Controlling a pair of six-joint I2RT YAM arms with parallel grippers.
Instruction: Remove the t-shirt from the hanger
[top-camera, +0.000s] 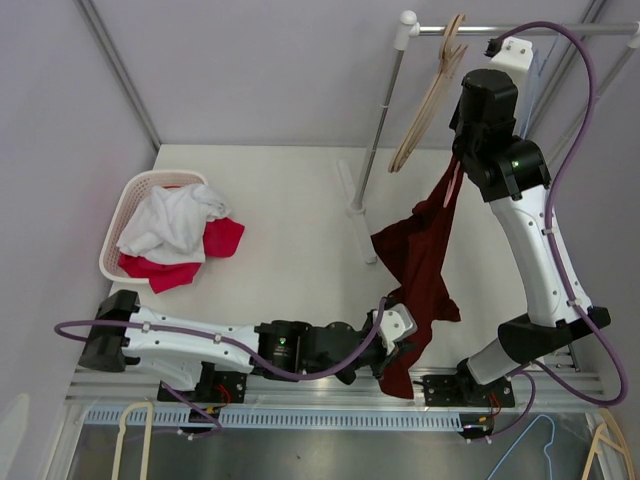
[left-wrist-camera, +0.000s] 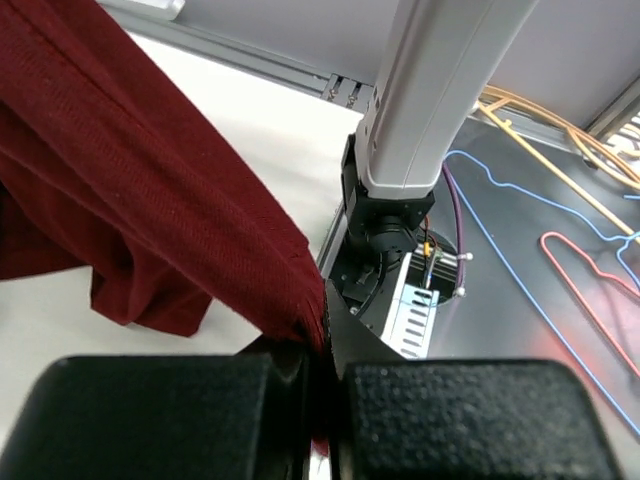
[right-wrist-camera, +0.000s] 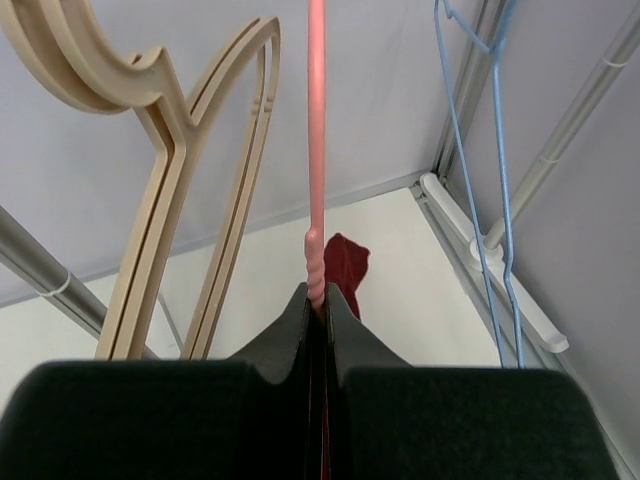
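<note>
The left hand (left-wrist-camera: 325, 345) is clamped on the shirt (left-wrist-camera: 150, 200), the right hand (right-wrist-camera: 318, 308) on the hanger (right-wrist-camera: 316, 150). Removal is judged unfinished.

basket (top-camera: 125, 205): table (top-camera: 290, 200) left | t-shirt (top-camera: 420, 250): right of basket | hangers (top-camera: 430, 95): behind, on rail (top-camera: 475, 30)

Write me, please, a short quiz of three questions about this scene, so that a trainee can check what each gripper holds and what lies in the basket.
1. True or false: the left gripper is shut on the dark red fabric t-shirt.
2. What does the right gripper hold? A) a beige wooden hanger; B) the thin pink wire hanger; C) a blue wire hanger.
3. Beside the white cloth in the white plastic lattice basket lies a crumpled garment of which colour?
Key: 1 true; 2 B; 3 red.
</note>
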